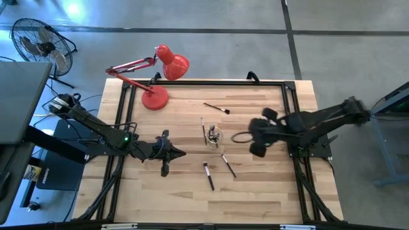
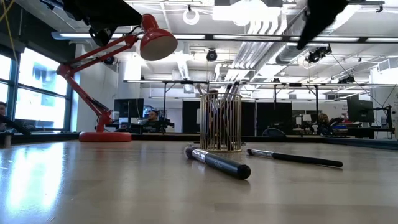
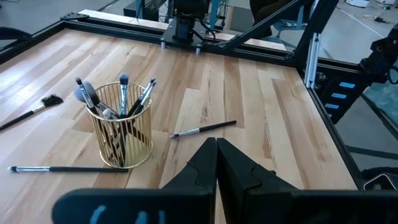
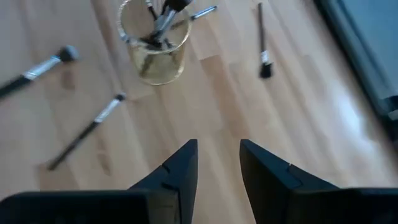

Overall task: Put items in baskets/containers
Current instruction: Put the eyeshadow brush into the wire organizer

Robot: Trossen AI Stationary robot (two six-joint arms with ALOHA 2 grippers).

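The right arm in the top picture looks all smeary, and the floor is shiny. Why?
In the high view the right arm's far end is streaked with motion blur, and glare brightens the floor's upper-left corner. In the right wrist view the cup and brushes look soft. In the low view window light glares off the table.

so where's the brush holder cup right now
In the high view the gold wire cup stands mid-table between both arms, loose makeup brushes lying just beside it.
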